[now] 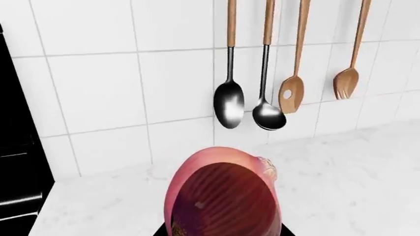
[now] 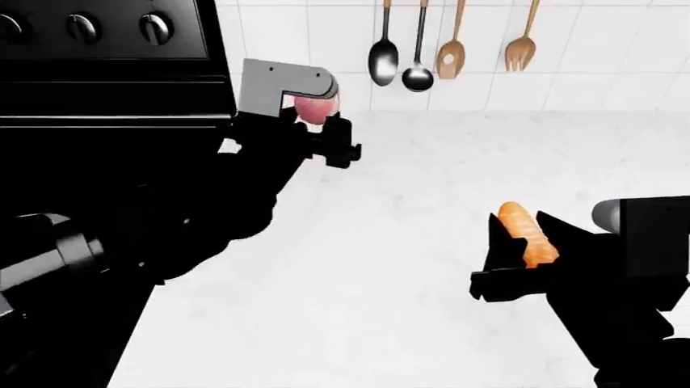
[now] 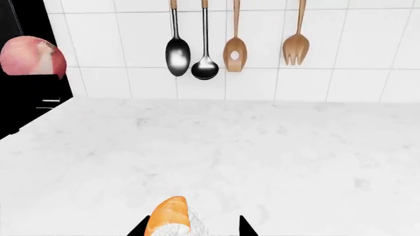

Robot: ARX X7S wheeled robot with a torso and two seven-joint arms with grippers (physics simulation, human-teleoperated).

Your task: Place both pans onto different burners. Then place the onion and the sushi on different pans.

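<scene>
My left gripper [image 2: 316,121] is shut on the onion [image 2: 312,109], a pink-purple ball held in the air at the edge of the black stove [image 2: 108,153]. The onion [image 1: 223,194] fills the left wrist view between the dark fingertips [image 1: 159,231]. It also shows far off in the right wrist view as the onion [image 3: 33,56]. My right gripper [image 2: 528,250] is shut on the sushi [image 2: 525,234], orange on top and white underneath, over the white counter [image 2: 399,267]. The sushi [image 3: 172,219] lies closer to one finger. No pans or burner circles can be made out.
Two steel spoons [image 2: 384,61] and two wooden utensils [image 2: 451,55] hang on the white tiled wall behind the counter. The stove's knob panel [image 2: 86,28] rises at the back left. My left arm [image 2: 161,218] covers much of the stovetop.
</scene>
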